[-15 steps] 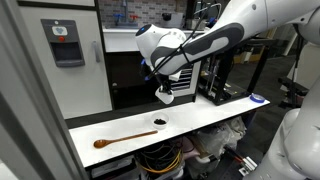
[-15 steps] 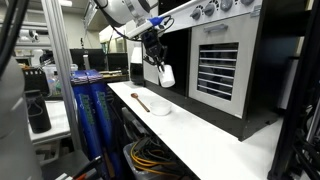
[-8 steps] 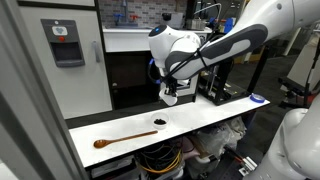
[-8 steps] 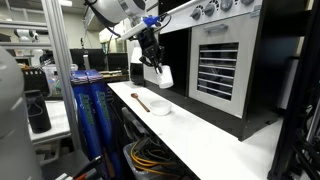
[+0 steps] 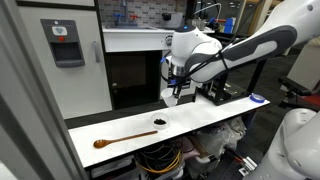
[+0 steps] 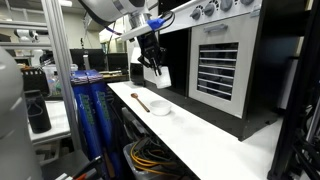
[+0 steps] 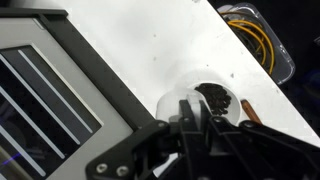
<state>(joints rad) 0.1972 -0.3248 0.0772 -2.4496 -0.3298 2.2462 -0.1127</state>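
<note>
Oven vents [image 7: 40, 100] wrist-visible; cup [image 6: 166, 77] in tool [image 6: 156, 70]

Counted on the white table [image 5: 215, 112]: one long wooden spoon [image 5: 118, 139], one small white bowl with dark contents [image 5: 160, 123] and one blue-rimmed round disc [image 5: 258, 98]. Off the table, in the air, is one small white cup [image 6: 165, 77]. That makes four loose things, each kind single.
</note>
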